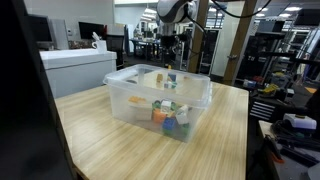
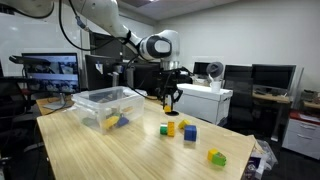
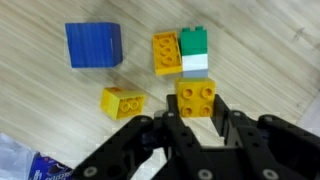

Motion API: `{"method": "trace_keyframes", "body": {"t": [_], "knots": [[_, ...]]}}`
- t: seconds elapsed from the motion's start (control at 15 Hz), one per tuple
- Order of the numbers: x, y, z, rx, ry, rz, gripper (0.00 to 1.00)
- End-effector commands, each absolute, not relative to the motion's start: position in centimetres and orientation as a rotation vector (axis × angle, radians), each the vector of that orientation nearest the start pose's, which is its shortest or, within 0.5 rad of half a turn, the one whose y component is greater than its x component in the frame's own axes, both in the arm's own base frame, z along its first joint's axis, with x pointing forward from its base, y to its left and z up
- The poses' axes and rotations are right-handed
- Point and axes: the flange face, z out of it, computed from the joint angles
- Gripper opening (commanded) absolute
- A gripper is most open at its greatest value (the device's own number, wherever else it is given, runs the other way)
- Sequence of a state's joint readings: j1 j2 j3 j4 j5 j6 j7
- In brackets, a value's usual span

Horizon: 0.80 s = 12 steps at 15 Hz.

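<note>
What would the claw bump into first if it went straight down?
Most likely the table or a block on it, as the yellow block is already held between the fingers of the claw in the wrist view. The claw hangs above the table, so depth is hard to judge.

White, rounded arm (image 2: 98,22) there, glossy shells with dark bands at the joints. At its four o'clock end sat a grey-black wrist (image 2: 160,46). The pincer (image 2: 170,98) was all black, its blocky fingers (image 3: 232,128) matte.
</note>
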<state>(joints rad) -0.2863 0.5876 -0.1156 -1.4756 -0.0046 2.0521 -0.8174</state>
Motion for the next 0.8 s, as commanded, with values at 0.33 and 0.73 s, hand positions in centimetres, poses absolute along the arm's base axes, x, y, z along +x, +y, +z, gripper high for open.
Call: {"method": "trace_keyframes", "body": {"t": [0.33,0.73], "knots": [[62.5,-13.4,43.6,-3.012,-0.953,-0.018,0.11],[56.4,-3.5,46.3,-2.872,-1.232,-0.025,0.11]]}}
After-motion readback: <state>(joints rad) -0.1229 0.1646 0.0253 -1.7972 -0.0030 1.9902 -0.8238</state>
